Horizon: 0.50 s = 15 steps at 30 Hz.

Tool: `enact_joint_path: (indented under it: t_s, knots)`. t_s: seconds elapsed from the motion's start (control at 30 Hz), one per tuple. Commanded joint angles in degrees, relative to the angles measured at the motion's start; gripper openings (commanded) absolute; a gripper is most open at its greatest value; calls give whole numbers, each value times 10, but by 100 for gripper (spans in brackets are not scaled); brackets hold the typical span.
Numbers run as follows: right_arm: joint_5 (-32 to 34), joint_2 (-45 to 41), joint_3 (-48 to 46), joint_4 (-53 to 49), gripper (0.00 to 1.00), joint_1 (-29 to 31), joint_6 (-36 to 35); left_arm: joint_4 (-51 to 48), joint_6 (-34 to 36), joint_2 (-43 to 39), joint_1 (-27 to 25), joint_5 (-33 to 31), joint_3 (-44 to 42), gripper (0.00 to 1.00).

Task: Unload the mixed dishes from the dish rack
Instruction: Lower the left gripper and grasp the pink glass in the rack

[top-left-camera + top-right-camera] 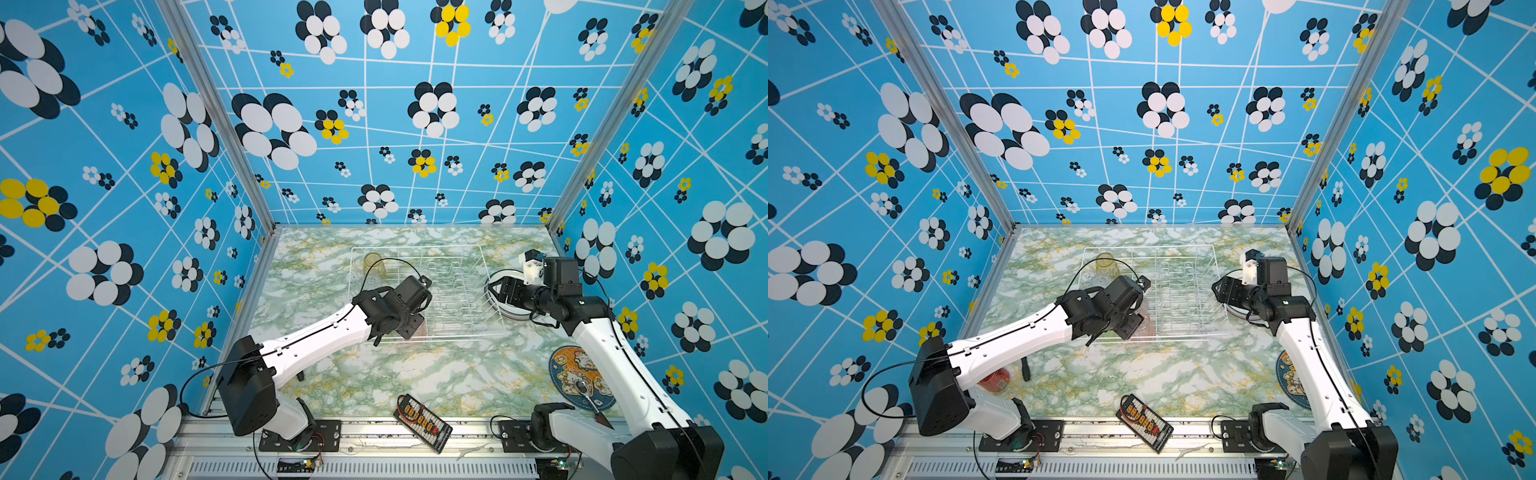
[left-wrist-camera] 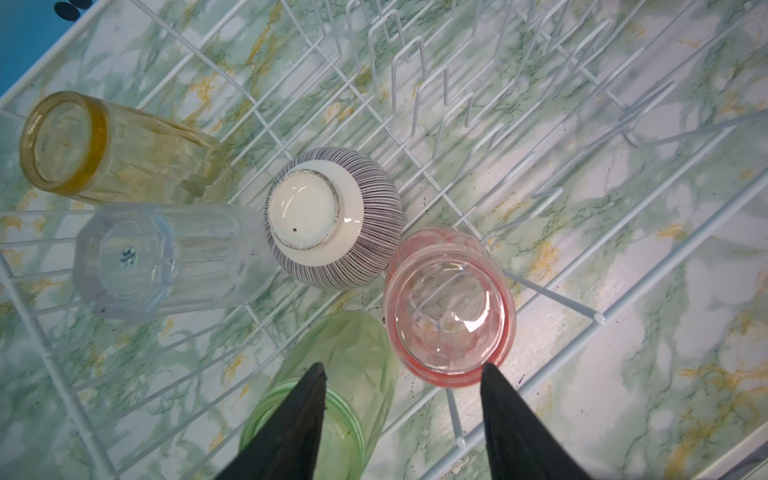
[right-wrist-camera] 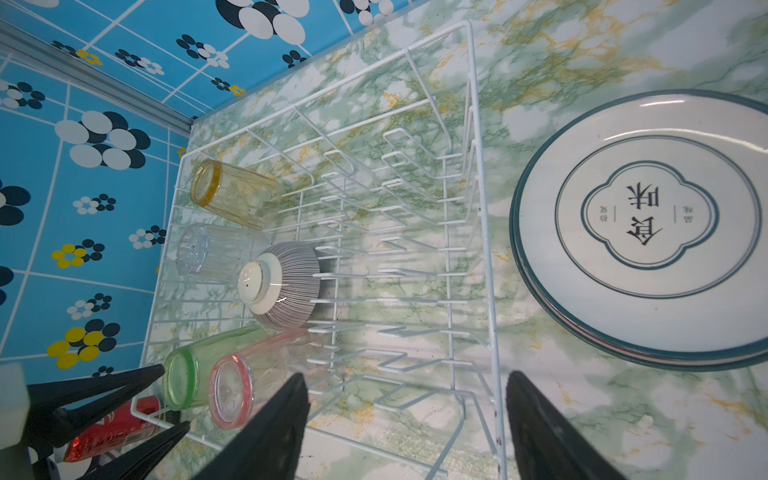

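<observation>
Left arm (image 1: 316,338) extended, left gripper (image 2: 403,368) pointing down, jaws apart, empty, right arm (image 1: 611,353) extended, right gripper (image 3: 406,376) jaws wide, empty.

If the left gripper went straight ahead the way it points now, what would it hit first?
Probably the pink tumbler in the dish rack: the open left gripper has one fingertip at its edge. The green tumbler under the other finger is close too; depth is unclear.
</observation>
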Motion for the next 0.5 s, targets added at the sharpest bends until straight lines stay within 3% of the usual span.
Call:
enact_joint_path:
  t_s: [0.0,0.13,0.47]
  knots:
    - [-13,3,-9,4,77,4,9,0,-17,12,-1,50,20,67]
    - [-14,5,-16,13,77,3,11,15,-19,21,1,82,20,73]
    - [-21,19,-23,24,79,3,11,6,-20,78,8,95,40,76]
